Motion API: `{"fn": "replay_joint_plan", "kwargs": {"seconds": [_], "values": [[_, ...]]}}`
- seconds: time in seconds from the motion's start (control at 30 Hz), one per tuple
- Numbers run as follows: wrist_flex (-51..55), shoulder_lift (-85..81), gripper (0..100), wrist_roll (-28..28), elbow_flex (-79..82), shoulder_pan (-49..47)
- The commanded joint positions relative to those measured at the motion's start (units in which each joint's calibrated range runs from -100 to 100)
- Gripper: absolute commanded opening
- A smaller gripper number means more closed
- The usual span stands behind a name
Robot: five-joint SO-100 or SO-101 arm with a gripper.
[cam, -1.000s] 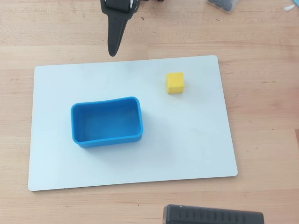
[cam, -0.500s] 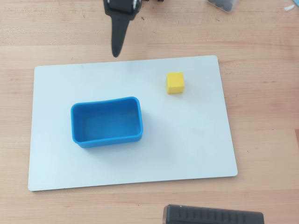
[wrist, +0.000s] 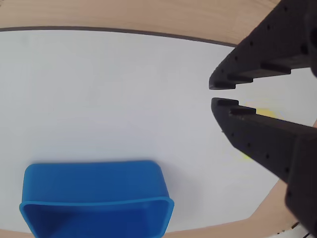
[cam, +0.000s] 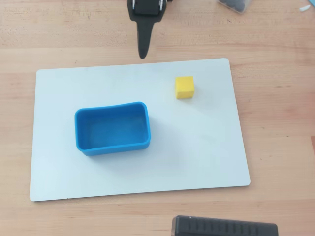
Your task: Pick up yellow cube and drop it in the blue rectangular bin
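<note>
The yellow cube (cam: 184,87) sits on the white board, right of centre and towards the back. In the wrist view only slivers of it (wrist: 268,113) show behind the lower finger. The blue rectangular bin (cam: 112,147) stands empty on the board's left half, well apart from the cube; it also shows at the lower left of the wrist view (wrist: 94,183). My gripper (cam: 142,53) hangs over the wooden table just beyond the board's back edge, up and to the left of the cube. Its jaws (wrist: 214,94) are nearly together with only a thin gap and hold nothing.
A white rectangular board (cam: 206,147) lies on the wooden table (cam: 275,98). A dark ribbed block (cam: 224,227) sits at the front edge. A small dark-filled container (cam: 236,4) is at the back right.
</note>
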Motion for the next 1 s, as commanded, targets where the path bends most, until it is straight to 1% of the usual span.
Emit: {"fn": "replay_joint_plan", "kwargs": {"seconds": [0.0, 0.07, 0.17, 0.23, 0.37, 0.57, 0.83, 0.97], "values": [[1.95, 19.35, 0, 0.2, -22.21, -0.25], [4.76, 25.2, 0, -0.39, -28.48, -0.25], [7.49, 27.71, 0, -1.51, -31.3, -0.94], [7.4, 28.54, 0, -2.05, -31.48, -2.39], [7.07, 37.65, 0, -3.03, -36.21, -7.45], [7.65, 46.1, 0, -3.32, -42.84, -9.86], [10.62, 60.5, 0, -6.4, -53.93, -14.23], [10.87, 63.94, 0, -7.81, -58.21, -17.4]]}}
